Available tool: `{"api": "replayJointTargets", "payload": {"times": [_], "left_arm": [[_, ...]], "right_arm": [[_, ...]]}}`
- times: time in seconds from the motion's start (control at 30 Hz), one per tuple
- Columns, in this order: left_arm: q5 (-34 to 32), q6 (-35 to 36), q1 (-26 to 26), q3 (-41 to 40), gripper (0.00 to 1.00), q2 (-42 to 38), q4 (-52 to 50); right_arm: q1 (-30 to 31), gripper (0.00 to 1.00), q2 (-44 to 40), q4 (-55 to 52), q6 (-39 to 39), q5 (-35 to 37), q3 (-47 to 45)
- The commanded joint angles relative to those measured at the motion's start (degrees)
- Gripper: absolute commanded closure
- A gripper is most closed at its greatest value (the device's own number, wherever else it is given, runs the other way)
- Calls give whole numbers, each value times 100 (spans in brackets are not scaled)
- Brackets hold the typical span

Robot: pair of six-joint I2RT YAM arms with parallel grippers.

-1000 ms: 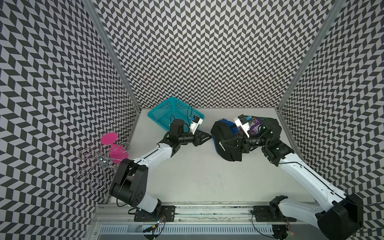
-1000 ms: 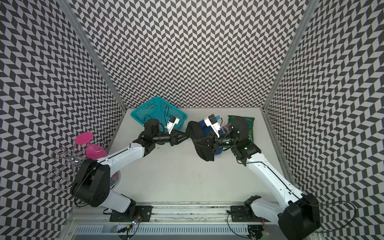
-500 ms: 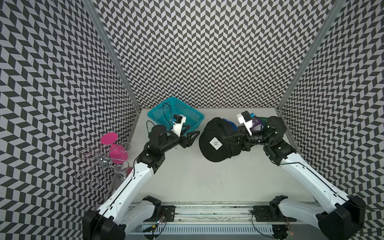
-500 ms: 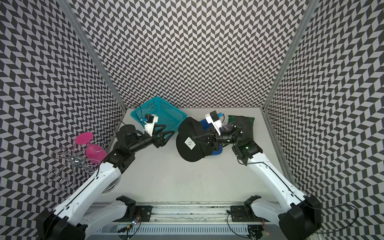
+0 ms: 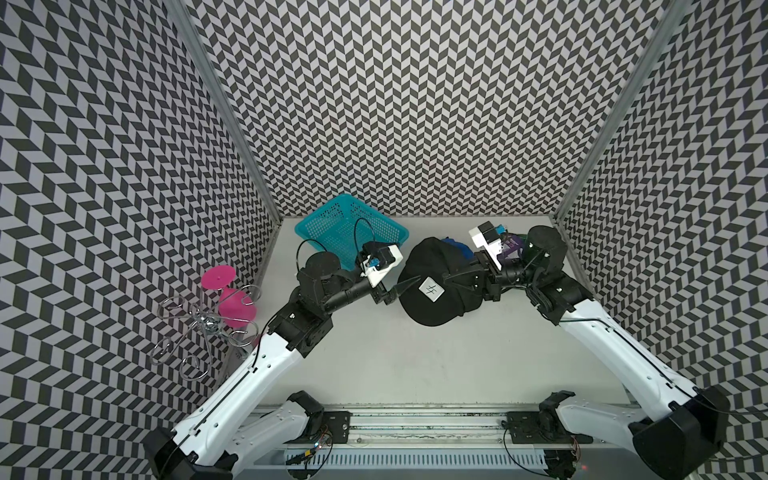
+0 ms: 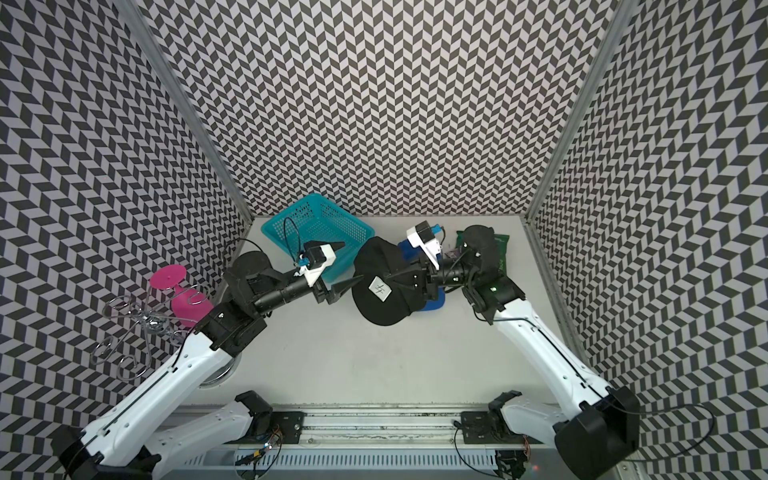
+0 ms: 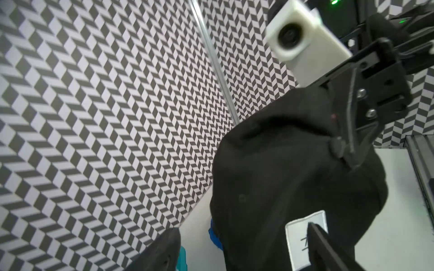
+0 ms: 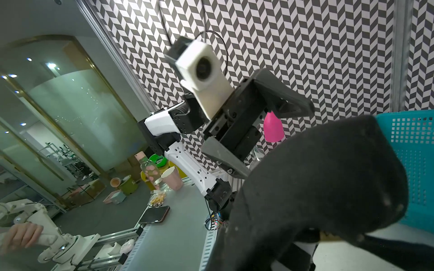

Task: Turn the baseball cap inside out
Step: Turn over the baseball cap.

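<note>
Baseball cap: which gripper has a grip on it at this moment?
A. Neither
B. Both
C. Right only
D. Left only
C: the right gripper is pinched shut on the fabric of the baseball cap, holding it off the table, while the left gripper stands beside it with its jaws open.
</note>
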Motion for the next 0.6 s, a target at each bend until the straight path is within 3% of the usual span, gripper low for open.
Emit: {"api": "replayJointTargets", "payload": {"times": [0.0,0.1,0.27,0.5,0.57], "left_arm": [[-386,861,-286,392,16,138,-250],[-432,1138,-530,658,20,380,-582],[-853,1693,-933,819,45,676,-970],[-737,1813,-1088,790,40,837,-918],[-812,1743,-1133,766,46,875,-721]], "right_arm": [[-17,88,-43,59,-106,-107,163],[-19,88,-32,27,-106,-121,195],[-20,89,15,-95,-116,-144,326],[-17,89,61,-79,-32,-88,372],[-21,89,111,-56,50,-166,407]]}}
